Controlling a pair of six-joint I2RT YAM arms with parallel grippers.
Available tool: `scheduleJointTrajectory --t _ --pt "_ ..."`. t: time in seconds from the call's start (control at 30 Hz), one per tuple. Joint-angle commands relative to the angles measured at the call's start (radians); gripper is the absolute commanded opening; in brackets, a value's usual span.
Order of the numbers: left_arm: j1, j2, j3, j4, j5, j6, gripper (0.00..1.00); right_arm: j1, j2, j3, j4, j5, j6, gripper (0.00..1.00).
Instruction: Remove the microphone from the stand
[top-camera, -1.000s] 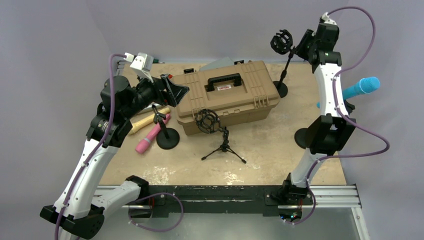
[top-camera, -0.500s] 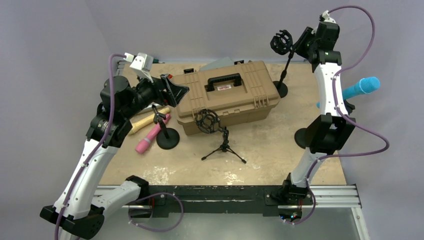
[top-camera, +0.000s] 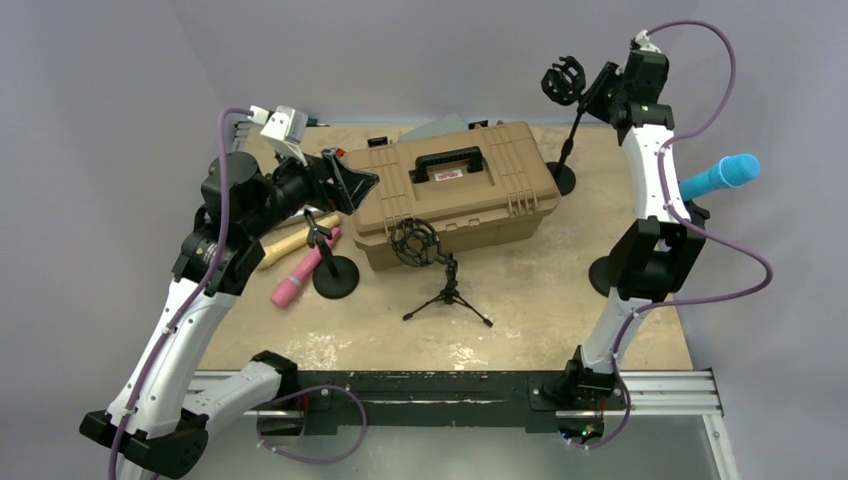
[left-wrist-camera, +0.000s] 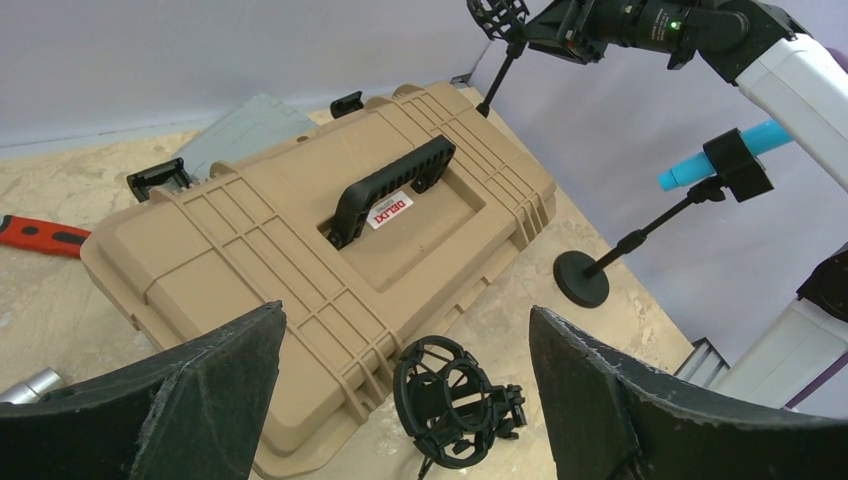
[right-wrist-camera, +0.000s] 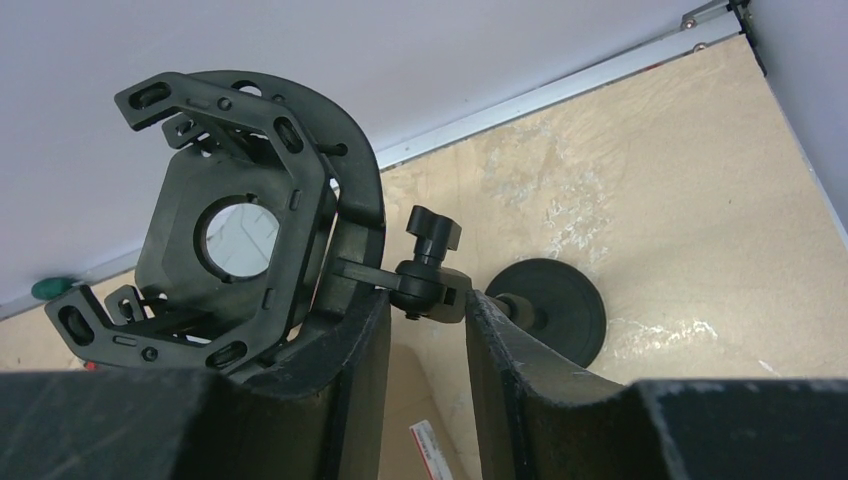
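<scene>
Here, the right tool (right-wrist-camera: 425, 300) is lifted high at the far right corner, its two fingers (right-wrist-camera: 345, 380) narrowed to a slim gap that brackets the pivot joint of an empty shock-mount stand (right-wrist-camera: 250, 240). The joint fills nearly all of that gap, but I cannot tell whether the fingers press on it or merely flank it. The mount's ring tilts up just left of the fingers, and in the top view its thin rod runs down from the right tool (top-camera: 600, 85) to a round base on the tabletop (top-camera: 560, 290), close to the right end of a tan case (top-camera: 455, 190). The blue microphone (top-camera: 722, 173) sits well apart from this, to the right and nearer. It is held in the clip of its own stand (left-wrist-camera: 640, 235), angled upward past the tabletop's right edge. The left tool (left-wrist-camera: 405, 315) hangs above the case's left end, fingers spread wide with nothing between them. Below it, in front of the case, stands a small tripod mount (top-camera: 435, 270), also empty. Left of that, a pink microphone (top-camera: 303, 268) lies flat on the tabletop, touching or just beside a short round-based stand (top-camera: 333, 268).
</scene>
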Motion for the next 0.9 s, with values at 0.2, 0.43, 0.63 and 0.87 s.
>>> scheduleJointTrajectory --t 0.2,0.43,0.63,0.87 --pt "-0.005 -0.01 0.004 0.024 0.006 0.032 0.89 -0.005 -0.037 0.026 0.006 0.046 -0.006 0.31" --pt "-0.005 -0.012 0.006 0.022 0.006 0.034 0.89 -0.007 0.01 0.155 -0.049 0.036 0.005 0.32" --pt "-0.005 -0.01 0.006 0.023 0.008 0.032 0.89 -0.008 0.008 0.122 -0.037 0.027 0.006 0.32" --pt "-0.005 -0.011 0.006 0.023 0.005 0.034 0.89 -0.004 0.009 0.073 -0.011 0.021 0.008 0.31"
